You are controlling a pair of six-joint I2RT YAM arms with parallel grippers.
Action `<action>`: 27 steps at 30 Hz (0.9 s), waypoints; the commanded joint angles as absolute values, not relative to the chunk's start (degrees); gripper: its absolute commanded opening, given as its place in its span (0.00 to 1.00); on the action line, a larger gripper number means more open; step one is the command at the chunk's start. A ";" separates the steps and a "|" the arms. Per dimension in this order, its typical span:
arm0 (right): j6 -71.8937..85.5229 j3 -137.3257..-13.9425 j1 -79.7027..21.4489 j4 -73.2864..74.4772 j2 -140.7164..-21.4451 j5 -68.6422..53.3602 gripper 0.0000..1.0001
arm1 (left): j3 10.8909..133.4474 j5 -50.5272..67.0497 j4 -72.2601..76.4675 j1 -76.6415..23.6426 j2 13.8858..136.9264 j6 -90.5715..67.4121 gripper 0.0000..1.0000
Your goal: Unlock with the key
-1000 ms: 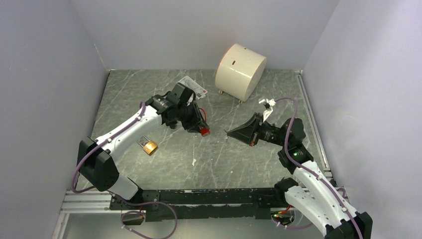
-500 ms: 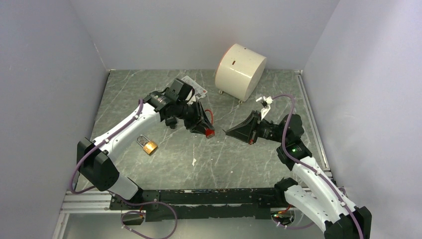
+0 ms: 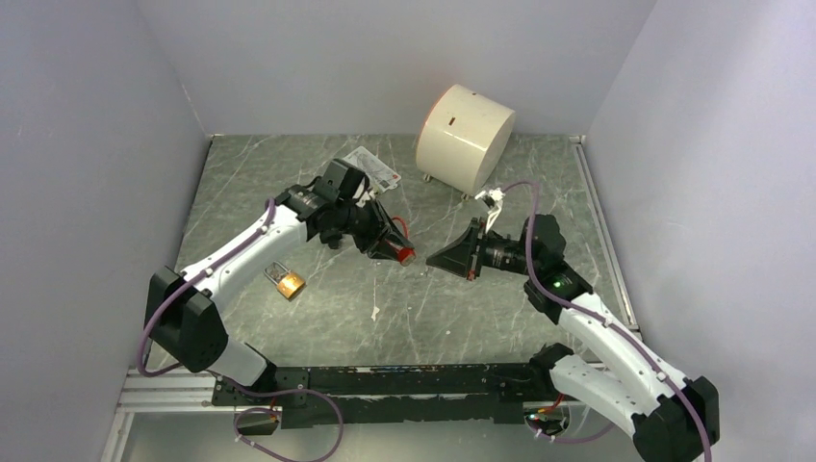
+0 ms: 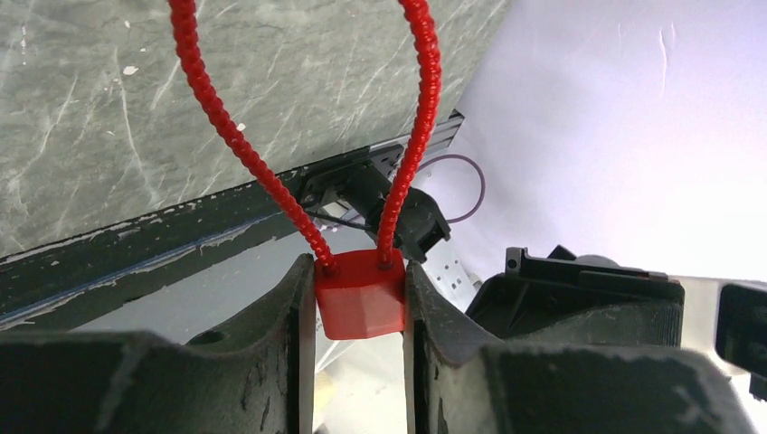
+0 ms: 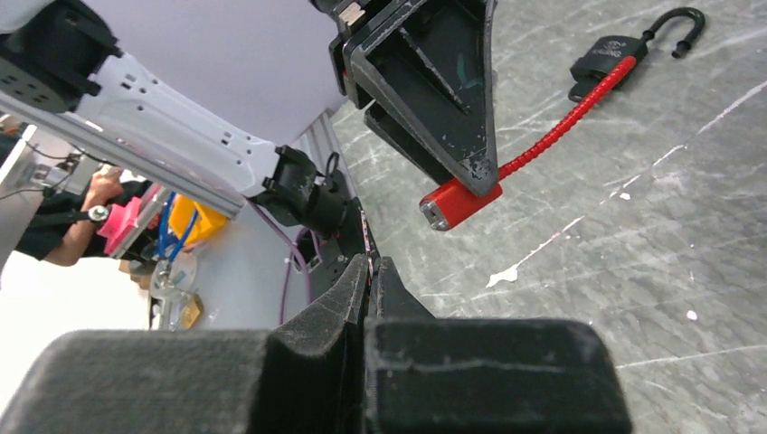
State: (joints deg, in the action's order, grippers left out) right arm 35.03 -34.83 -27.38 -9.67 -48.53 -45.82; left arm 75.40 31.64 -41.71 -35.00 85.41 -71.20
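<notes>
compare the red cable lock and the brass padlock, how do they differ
The red cable lock is clamped in the left gripper; the brass padlock lies on the table, untouched. The red one has a ribbed flexible loop, the brass one a metal shackle. Both are small locks.

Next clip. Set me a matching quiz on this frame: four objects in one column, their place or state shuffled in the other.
1. red cable lock with block body
2. small brass padlock
3. cream cylindrical drum
4. black padlock

A. resting on its side, farthest back
B. lying with shackle open
C. clamped in the left gripper
D. lying loose, nearest the robot

Pairs: 1-C, 2-D, 3-A, 4-B
</notes>
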 commanded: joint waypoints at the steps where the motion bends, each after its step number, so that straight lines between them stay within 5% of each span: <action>1: 30.07 -40.34 -29.42 -5.13 -51.23 -40.41 0.00 | 72.86 31.93 -35.26 -34.16 81.36 -76.33 0.02; 27: 31.76 -41.57 -32.23 -6.84 -58.34 -36.02 0.00 | 73.02 32.94 -34.84 -32.68 81.57 -74.91 0.02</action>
